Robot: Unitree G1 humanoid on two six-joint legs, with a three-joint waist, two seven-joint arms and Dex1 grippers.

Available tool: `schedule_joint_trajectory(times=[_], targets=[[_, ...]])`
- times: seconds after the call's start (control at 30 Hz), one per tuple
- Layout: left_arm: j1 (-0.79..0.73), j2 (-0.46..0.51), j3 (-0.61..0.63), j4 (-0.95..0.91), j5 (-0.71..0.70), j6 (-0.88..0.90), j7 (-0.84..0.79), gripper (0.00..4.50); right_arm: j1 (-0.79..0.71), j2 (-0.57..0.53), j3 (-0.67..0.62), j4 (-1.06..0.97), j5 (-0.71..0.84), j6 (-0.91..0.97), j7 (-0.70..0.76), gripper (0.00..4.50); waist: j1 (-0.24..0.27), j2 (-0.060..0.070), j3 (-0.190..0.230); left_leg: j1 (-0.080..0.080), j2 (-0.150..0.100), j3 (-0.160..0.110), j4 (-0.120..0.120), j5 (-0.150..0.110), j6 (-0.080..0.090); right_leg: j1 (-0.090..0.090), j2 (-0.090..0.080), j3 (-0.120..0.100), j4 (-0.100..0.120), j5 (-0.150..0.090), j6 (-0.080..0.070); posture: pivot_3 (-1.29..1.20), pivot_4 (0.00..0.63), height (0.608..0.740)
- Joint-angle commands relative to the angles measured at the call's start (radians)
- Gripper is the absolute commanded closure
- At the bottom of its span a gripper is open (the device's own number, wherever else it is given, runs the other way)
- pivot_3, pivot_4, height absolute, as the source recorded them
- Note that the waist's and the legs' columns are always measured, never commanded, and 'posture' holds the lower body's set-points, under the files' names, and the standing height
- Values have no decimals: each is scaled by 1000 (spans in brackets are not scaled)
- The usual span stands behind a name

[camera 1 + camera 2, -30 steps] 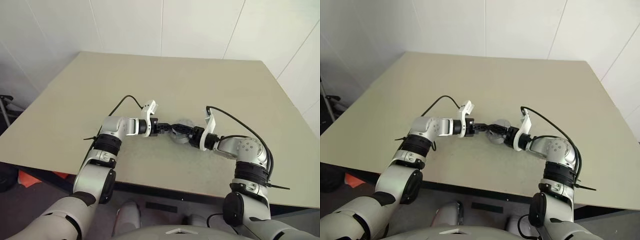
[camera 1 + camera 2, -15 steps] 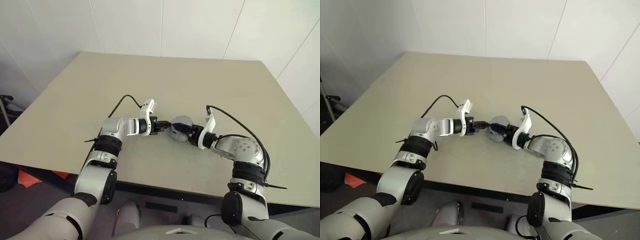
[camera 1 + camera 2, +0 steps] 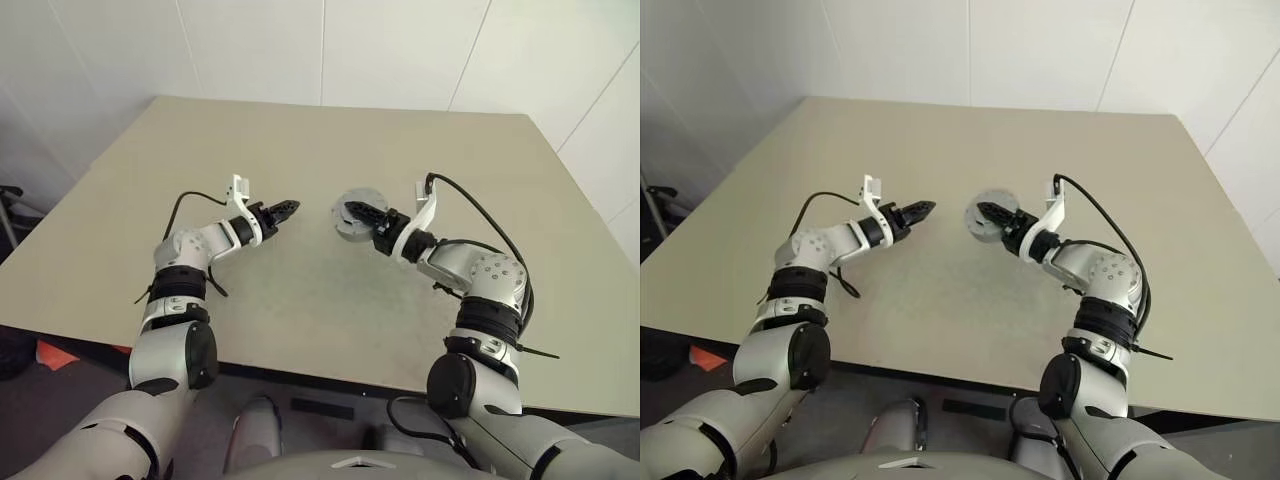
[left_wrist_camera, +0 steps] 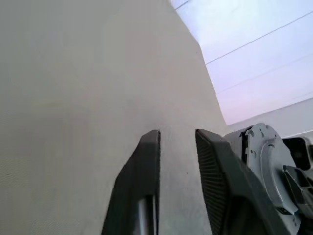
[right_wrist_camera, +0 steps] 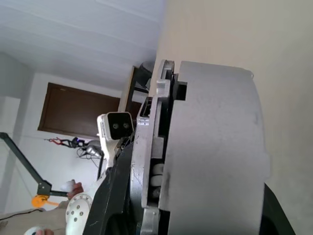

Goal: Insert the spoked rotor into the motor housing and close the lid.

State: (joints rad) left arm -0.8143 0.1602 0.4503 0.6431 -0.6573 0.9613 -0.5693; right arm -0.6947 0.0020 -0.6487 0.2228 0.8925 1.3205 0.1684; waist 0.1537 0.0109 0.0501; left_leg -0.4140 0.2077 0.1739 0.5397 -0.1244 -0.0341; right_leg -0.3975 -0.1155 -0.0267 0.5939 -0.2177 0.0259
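The motor housing (image 3: 343, 226) is a short round grey metal cup, held off the table (image 3: 400, 140) roughly upright, with my right gripper (image 3: 353, 212) shut on it. In the right wrist view the housing (image 5: 215, 147) sits between the black fingers (image 5: 115, 196). A thin grey disc that looks like the lid (image 5: 155, 122) sits at one end, with a narrow gap to the body. My left gripper (image 3: 288, 207) hovers to the housing's left, apart from it. It is open, and nothing is between its fingers (image 4: 146, 161). The spoked rotor is hidden.
The beige table runs wide on all sides of both arms, with its front edge (image 3: 300, 352) near me and white walls behind. Black cables (image 3: 480, 215) loop over each wrist.
My left gripper has left the housing, swung away to the left and opened. My right gripper has lifted the housing and carried it a little farther from me. The camera has also shifted.
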Motion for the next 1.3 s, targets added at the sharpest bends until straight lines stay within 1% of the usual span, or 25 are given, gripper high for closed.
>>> schedule_joint_trajectory(times=[0.03,0.17,0.2,0.23,0.37,0.57,0.8,1.07,1.3], targets=[[11,7,30,-90,-80,29,-23,1880,-62,10,-11,-43,96,8,-20,2214,0,0,0,0,0,0,1,0,0,0,0,0,1,0,0,0,0,740],[22,6,58,-103,-154,112,-17,463,-85,17,-28,-37,171,34,-54,2214,0,0,0,1,0,0,5,0,0,0,-1,0,7,0,0,0,0,740],[18,6,74,-104,-196,165,-24,207,-89,20,-28,-39,186,38,-64,2214,0,0,0,2,0,0,5,0,-1,0,-1,1,9,0,0,0,0,740],[15,5,88,-106,-230,210,-27,49,-92,23,-28,-40,202,42,-74,2214,0,0,0,2,0,0,6,1,-1,-1,-1,1,11,0,0,0,0,740],[17,0,97,-128,-311,311,-37,49,-94,34,-19,-46,265,58,-112,2214,-2,0,0,3,0,0,6,4,-6,-2,0,1,13,0,-1,0,0,740],[2,-28,120,-95,-378,352,-22,49,-67,52,13,-72,332,64,-161,2214,-1,0,0,3,0,0,6,5,-8,-2,0,1,13,1,-1,0,0,740],[-28,-60,110,-27,-366,316,-18,49,-43,52,50,-106,397,39,-194,2214,0,0,0,3,0,-1,6,5,-8,-2,0,1,13,1,0,0,0,740],[-92,-59,155,125,-358,215,-14,49,-18,23,97,-132,425,3,-198,2214,1,0,0,3,0,-1,7,5,-8,-1,0,1,13,1,0,0,0,740],[-104,-65,104,159,-320,192,-52,49,4,4,141,-149,440,-31,-191,2214,1,0,0,2,0,-1,7,5,-8,-1,0,1,13,1,0,0,0,740]])
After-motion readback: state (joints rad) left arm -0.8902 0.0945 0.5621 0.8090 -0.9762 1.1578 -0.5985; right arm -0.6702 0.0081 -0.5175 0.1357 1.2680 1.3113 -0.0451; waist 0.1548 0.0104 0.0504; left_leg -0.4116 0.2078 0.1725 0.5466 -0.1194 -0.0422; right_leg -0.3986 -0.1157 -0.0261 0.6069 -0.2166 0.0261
